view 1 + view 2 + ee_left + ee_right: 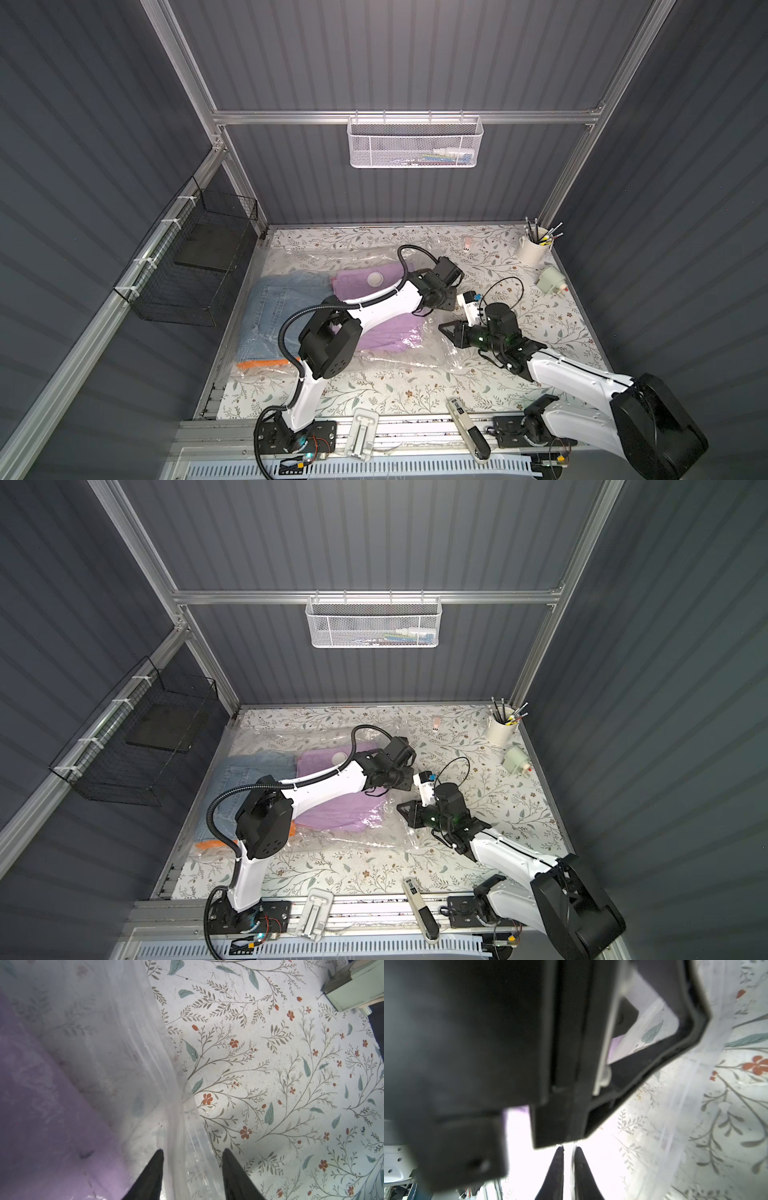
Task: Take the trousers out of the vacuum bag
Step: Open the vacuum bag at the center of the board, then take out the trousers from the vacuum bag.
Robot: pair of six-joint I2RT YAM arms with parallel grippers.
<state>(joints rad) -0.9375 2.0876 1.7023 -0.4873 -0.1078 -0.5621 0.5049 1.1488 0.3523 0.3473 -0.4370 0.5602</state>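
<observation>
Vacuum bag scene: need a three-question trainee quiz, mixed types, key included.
1. True or false: the lilac trousers are already out of the bag.
2. The white valve sits over which garment? A) denim B) lilac C) orange
3. Which end effector stands open astride the bag's edge?
Key: 1 false; 2 B; 3 the left end effector.
</observation>
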